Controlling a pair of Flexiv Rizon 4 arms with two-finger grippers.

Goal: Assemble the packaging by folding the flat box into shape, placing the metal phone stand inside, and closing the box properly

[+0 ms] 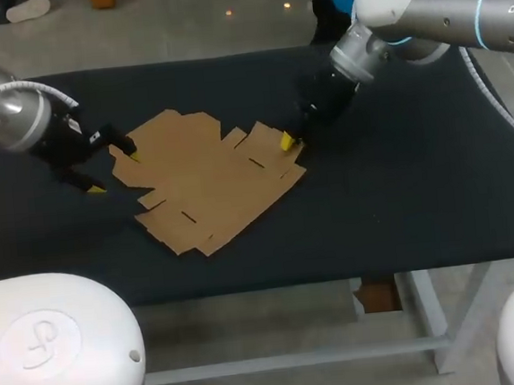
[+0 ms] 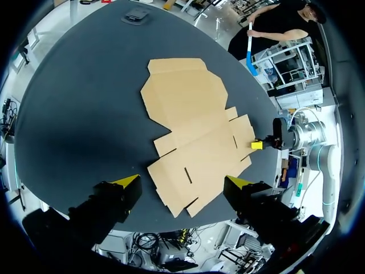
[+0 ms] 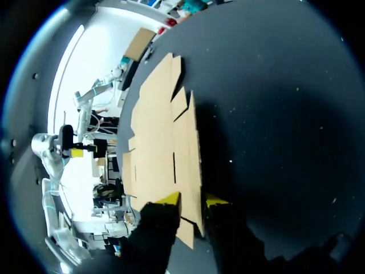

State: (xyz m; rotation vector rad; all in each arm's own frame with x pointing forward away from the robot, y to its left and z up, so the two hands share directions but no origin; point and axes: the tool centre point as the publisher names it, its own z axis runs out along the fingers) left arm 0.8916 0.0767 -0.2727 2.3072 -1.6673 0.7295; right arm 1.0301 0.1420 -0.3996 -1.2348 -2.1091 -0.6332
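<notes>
A flat, unfolded brown cardboard box (image 1: 206,179) lies in the middle of the black table (image 1: 402,198). My left gripper (image 1: 114,173) stands wide open at the box's left edge, well above the table. In the left wrist view the cardboard (image 2: 194,131) lies ahead of and between its fingers (image 2: 182,182), untouched. My right gripper (image 1: 289,142) is at the box's right flap. In the right wrist view its yellow tips (image 3: 194,200) stand slightly apart astride the edge of the cardboard (image 3: 159,137), one over the flap and one over the table.
A small dark grey object (image 2: 136,16) lies on the table far beyond the cardboard in the left wrist view; I cannot tell what it is. Bare black table surrounds the box on all sides. The table's front edge (image 1: 274,285) runs close below the box.
</notes>
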